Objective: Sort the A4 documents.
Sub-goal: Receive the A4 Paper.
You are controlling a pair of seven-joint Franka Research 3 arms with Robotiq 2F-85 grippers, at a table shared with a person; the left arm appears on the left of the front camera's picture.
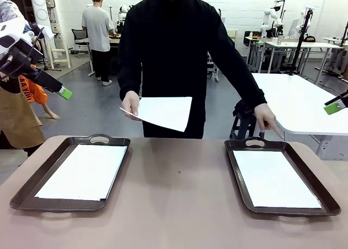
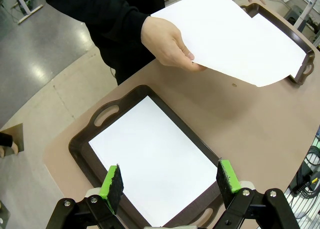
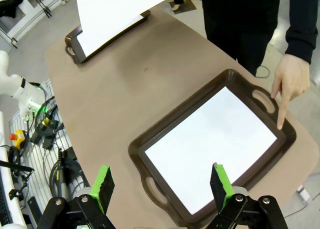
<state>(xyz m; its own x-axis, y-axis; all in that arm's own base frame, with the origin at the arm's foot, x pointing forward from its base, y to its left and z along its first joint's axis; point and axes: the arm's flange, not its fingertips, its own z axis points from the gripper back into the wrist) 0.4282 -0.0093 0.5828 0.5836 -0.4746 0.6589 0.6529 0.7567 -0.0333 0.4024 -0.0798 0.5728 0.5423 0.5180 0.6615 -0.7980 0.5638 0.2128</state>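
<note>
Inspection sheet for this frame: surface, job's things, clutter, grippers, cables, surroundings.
Surface: brown table, one small dark speck near the middle.
Job's things: held sheet in the person's hand; left tray and right tray each hold white paper; other hand points at right tray.
Clutter: nothing seen.
Grippers: left gripper and right gripper open, empty, above the trays.
Cables: bundle beside the table.
Surroundings: white tables, another person behind.

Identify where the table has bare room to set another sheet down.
The bare brown tabletop between the left dark brown handled tray and the right dark brown handled tray is free. Both tray floors are already covered by white A4 sheets.
</note>
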